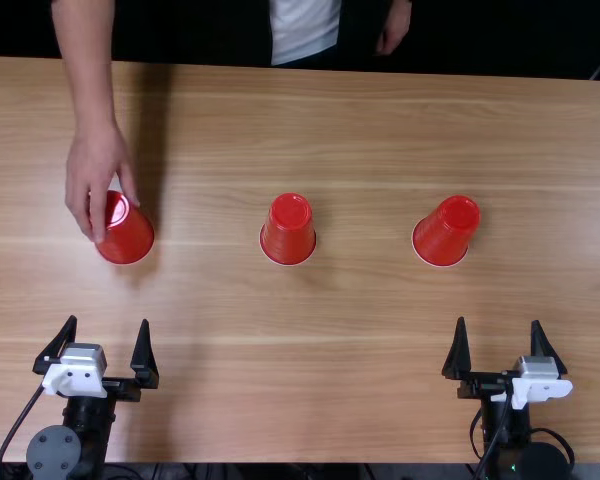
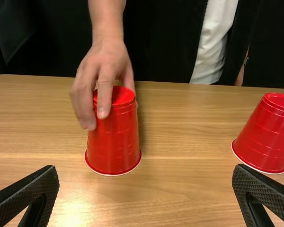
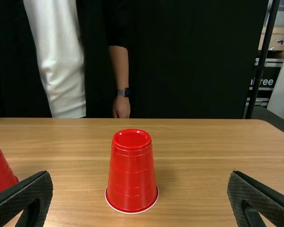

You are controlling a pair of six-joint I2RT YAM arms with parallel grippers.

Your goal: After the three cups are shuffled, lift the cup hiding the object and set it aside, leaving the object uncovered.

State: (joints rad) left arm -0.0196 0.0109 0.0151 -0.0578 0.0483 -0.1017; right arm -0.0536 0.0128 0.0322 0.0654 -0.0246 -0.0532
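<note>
Three red cups stand upside down in a row across the middle of the table, well apart from one another. A person's hand, reaching in from the far edge, rests on the left cup toward the table's left end, fingers draped over its upturned base and down its side. The middle cup and the right cup stand untouched. My left gripper and my right gripper wait by the near edge, one toward each near corner, both with fingers spread wide and holding nothing.

I cannot tell which cup hides the object; nothing peeks out from under any rim.

These look like thin plastic party cups. I judge them very light, with ribbed walls that will give under pressure. The taper narrows upward, so a loose pinch could slide off as I lift. I would take the chosen cup across its side wall, on the ribbed band below the closed top, and squeeze just enough to hold without buckling it, then lift straight up so the rim does not drag the object.
</note>
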